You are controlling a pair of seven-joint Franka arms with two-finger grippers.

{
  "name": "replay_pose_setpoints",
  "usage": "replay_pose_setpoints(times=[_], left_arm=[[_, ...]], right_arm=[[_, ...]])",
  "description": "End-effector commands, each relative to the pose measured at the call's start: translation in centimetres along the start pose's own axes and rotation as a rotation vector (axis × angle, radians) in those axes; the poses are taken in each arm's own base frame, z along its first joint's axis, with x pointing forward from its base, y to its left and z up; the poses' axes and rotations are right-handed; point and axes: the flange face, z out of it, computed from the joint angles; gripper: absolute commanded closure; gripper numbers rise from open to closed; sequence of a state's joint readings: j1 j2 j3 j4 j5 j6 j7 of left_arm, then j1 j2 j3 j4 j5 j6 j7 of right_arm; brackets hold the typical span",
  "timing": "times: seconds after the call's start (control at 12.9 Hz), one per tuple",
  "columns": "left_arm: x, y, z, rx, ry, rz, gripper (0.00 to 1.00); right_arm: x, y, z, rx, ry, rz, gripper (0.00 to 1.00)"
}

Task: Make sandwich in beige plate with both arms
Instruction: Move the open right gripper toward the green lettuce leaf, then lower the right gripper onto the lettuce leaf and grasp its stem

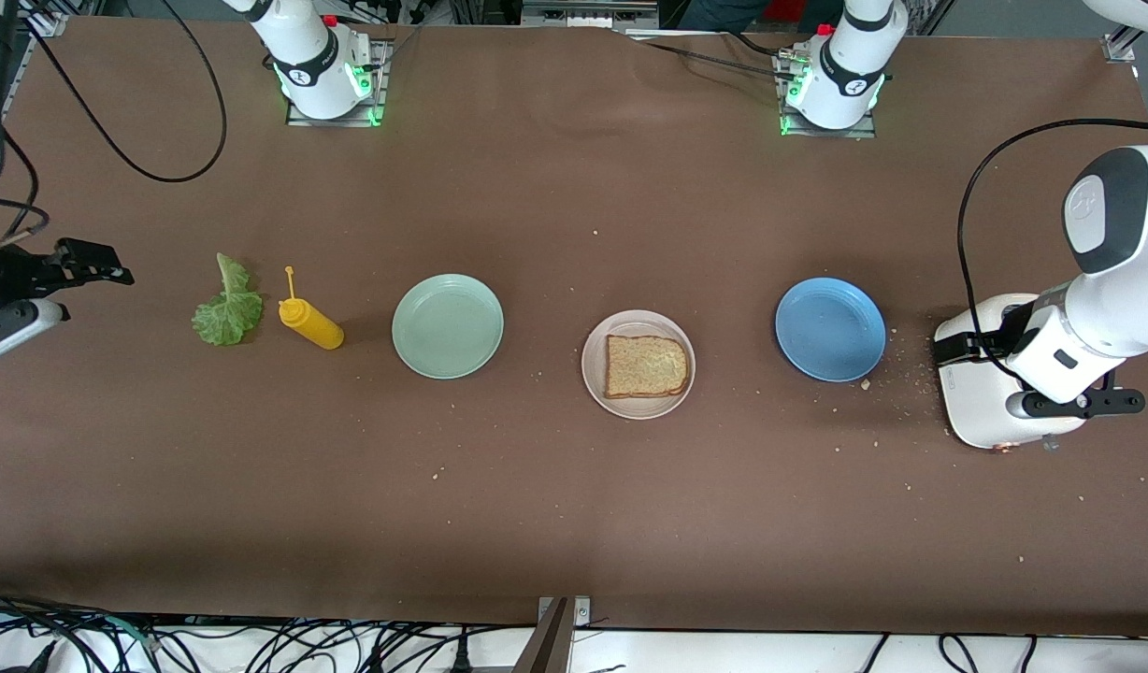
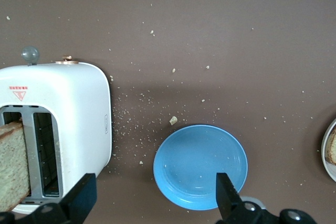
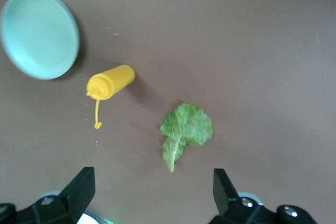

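One toast slice [image 1: 646,365] already lies flat on the beige plate [image 1: 593,360], in the middle of the table between the mint-green plate [image 1: 447,325] and the blue plate [image 1: 829,328]. The lettuce leaf [image 1: 226,306] lies beside the yellow bottle [image 1: 310,321], toward the right arm's end – its stem points away from the front camera. The right gripper [image 3: 152,190] hangs near the table's edge there with fingers wide apart and empty, so this arm is clearly the nearer one for the leaf. The left gripper [image 2: 155,195], also spread open, is over the white toaster [image 2: 79,114], where the second slice [image 2: 13,163] stands in a slot.
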State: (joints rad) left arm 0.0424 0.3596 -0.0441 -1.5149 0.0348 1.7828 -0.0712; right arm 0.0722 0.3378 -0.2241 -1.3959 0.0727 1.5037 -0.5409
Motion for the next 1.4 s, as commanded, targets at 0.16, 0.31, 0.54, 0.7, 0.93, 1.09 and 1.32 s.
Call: replay_pose_setpoints(times=[0.16,0.31,0.54,0.7,0.93,1.09,1.32], left_arm=[[-0.1,0.0,-0.3,0.034,0.004,-0.005,0.00],[-0.1,0.0,-0.3,0.034,0.004,-0.005,0.00],[-0.1,0.0,-0.3,0.036,0.004,-0.004,0.00],[-0.1,0.0,-0.3,0.034,0.004,-0.003,0.00],[-0.1,0.0,-0.3,0.036,0.004,-0.004,0.00],[-0.1,0.1,-0.3,0.034,0.004,-0.003,0.00],[-0.1,0.1,-0.3,0.034,0.004,-0.003,0.00]], right_arm=[[-1.7,-0.2,8.1,-0.033,0.013,0.274,0.00],[-2.6,-0.2,13.3,-0.038,0.041,0.300,0.00],[-3.4,-0.4,20.8,-0.081,0.124,0.318,0.01],[-4.6,-1.0,24.9,-0.090,0.127,0.310,0.01],[-5.3,-0.9,29.1,-0.070,0.051,0.312,0.01],[-5.6,-0.7,30.3,-0.113,0.006,0.247,0.01],[-5.8,0.2,31.8,-0.141,-0.018,0.211,0.01]])
